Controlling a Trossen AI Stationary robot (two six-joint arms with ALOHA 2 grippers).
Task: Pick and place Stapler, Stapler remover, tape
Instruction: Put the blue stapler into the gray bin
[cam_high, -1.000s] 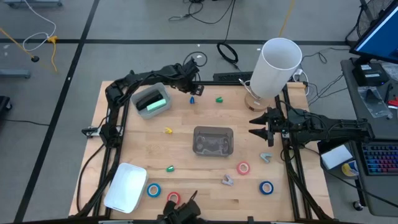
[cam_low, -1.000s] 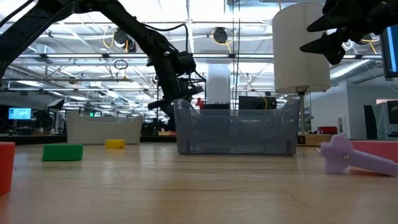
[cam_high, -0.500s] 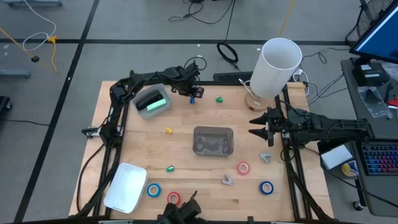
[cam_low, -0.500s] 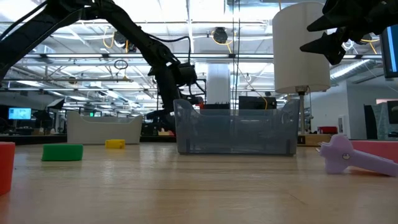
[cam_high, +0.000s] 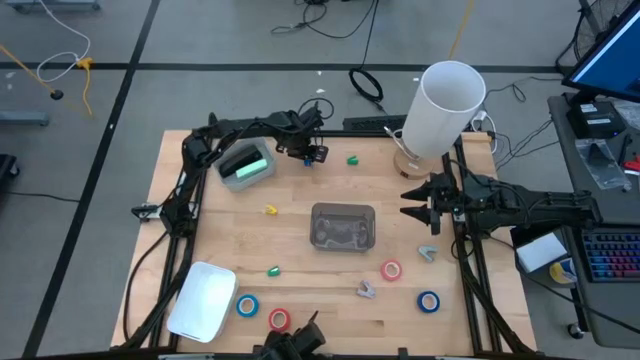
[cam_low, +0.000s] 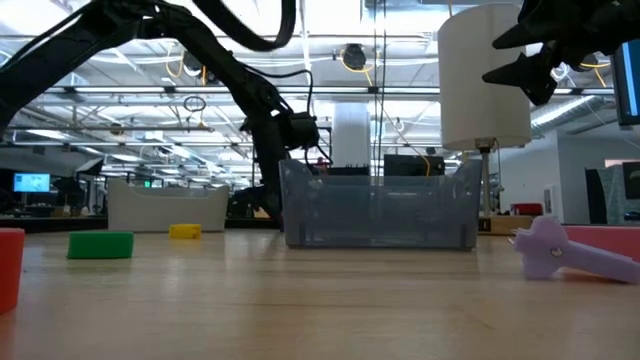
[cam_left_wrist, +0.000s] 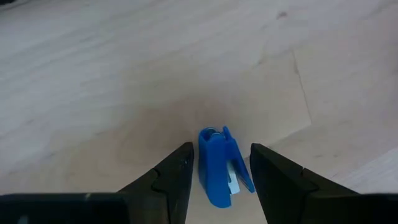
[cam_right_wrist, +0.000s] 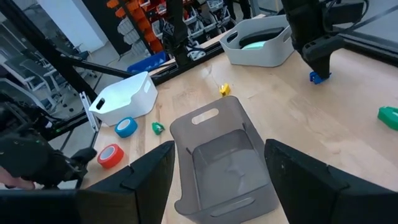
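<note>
I have the left gripper (cam_high: 314, 156) low at the far side of the table, fingers parted on either side of a small blue staple remover (cam_left_wrist: 219, 167), not yet clamped: lined up for a pick, I judge. The right gripper (cam_high: 412, 203) waits open above the right edge, near the white cylinder (cam_high: 446, 108).

Count: one mint stapler (cam_high: 246, 164), sitting in the white bin (cam_high: 228, 151) at the far left. Four tape rolls: blue (cam_high: 247, 305), red (cam_high: 279, 319), pink (cam_high: 391, 270), blue (cam_high: 428, 301), all near the front. One clear tray (cam_high: 343, 226) mid-table, likely the drop point.
</note>
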